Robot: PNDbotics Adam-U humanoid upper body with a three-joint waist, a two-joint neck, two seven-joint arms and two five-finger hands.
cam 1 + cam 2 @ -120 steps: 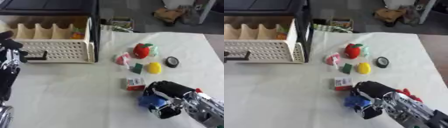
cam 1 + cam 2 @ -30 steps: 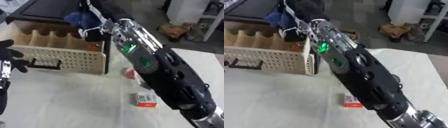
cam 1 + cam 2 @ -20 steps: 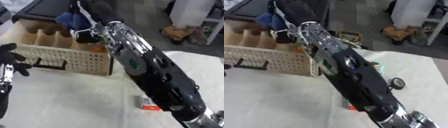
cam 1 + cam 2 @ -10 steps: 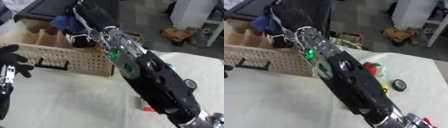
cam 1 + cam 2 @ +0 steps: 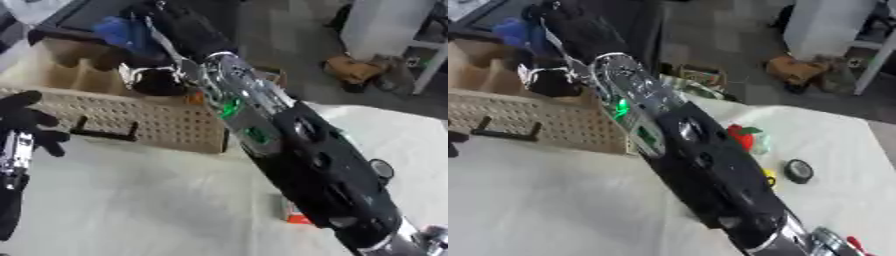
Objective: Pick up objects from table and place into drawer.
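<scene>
Reaching across the table, your right hand [image 5: 166, 30] is hovering over the open drawer [image 5: 131, 117], fingers curled round a blue object [image 5: 122, 32] held above the rear compartments. Your left hand [image 5: 26, 125] is idling at the left edge, fingers relaxed and spread. Lying on the white table [image 5: 553, 200]: a red item [image 5: 744, 136], a black disc [image 5: 799, 170], a red-and-white box [image 5: 293, 216].

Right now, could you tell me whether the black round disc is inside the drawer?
No, the black round disc lies on the white table, right of the drawer.
</scene>
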